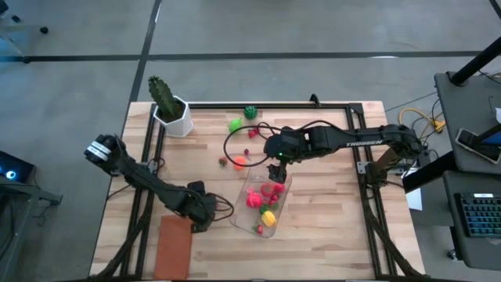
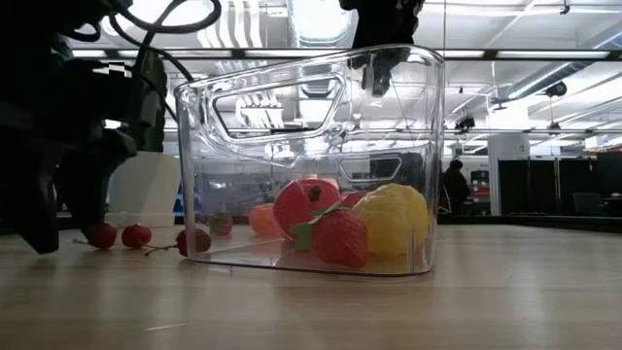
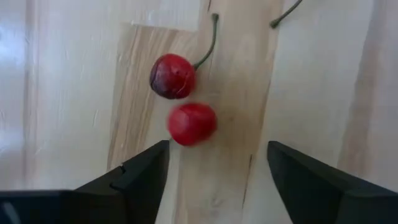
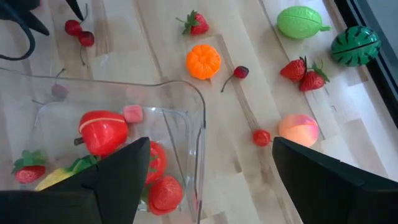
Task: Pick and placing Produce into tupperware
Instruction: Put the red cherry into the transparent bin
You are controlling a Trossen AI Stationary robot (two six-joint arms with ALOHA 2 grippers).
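The clear tupperware [image 1: 264, 202] stands on the table with red, yellow and green toy produce [image 2: 340, 228] inside. My right gripper [image 4: 208, 174] hangs open and empty above the container's far end [image 1: 278, 163]. My left gripper [image 3: 217, 165] is open and low over the wood, left of the container [image 1: 205, 213]. Two red cherries [image 3: 191, 123] lie just ahead of its fingers, untouched. More produce lies on the table beyond the container: an orange [image 4: 203, 62], strawberries [image 4: 305, 71], a peach [image 4: 298, 129], a light green fruit [image 4: 301, 22] and a dark green one [image 4: 354, 45].
A cactus in a white pot [image 1: 168, 110] stands at the far left corner. A flat orange-brown rectangle [image 1: 174, 243] lies near the left arm. A black cable loop [image 1: 239, 145] runs over the table among the loose produce. A black frame [image 1: 360, 149] borders the table.
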